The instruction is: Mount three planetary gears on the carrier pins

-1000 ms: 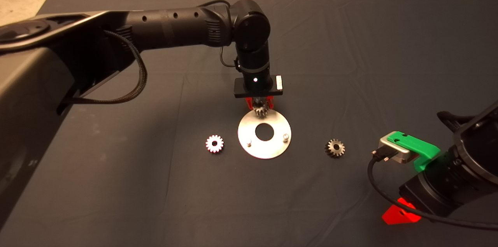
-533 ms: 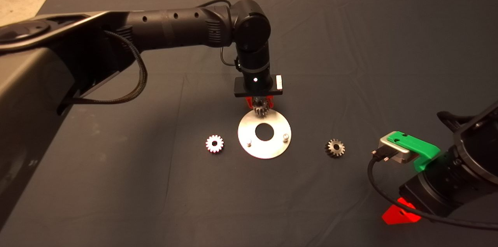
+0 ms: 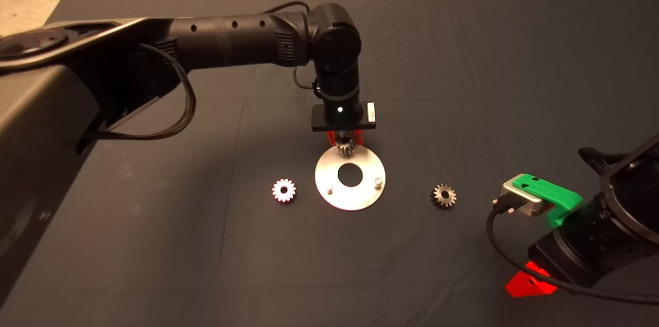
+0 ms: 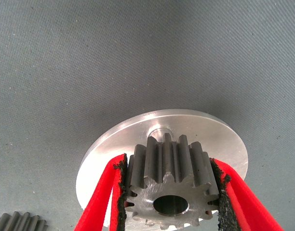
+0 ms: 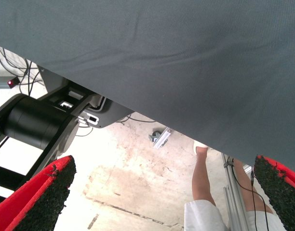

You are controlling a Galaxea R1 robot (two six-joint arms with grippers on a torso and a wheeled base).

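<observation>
**Steel gear poised over the far pin**

Red fingers of the right gripper sit parked at the mat's near right corner, spread wide with nothing between them; its wrist view shows only the mat edge, floor and a person's leg beyond.

Further in, two gears lie flat on the mat, one just left of the round plate and one well to its right. Both near pins on the plate stand bare.

At the plate's far edge the left gripper points straight down, its pads clamped on the sides of the third gear. In the left wrist view that gear hangs above the plate, with the third pin just past its teeth, so the bore does not look lined up yet.

Judging from this, the step is seating the first gear. It would go best by nudging the gear sideways until bore and pin share one axis, keeping it level, then lowering slowly and letting go only once it has slid down. A tilted gear would likely jam on the pin's top or shift the loose plate.
</observation>
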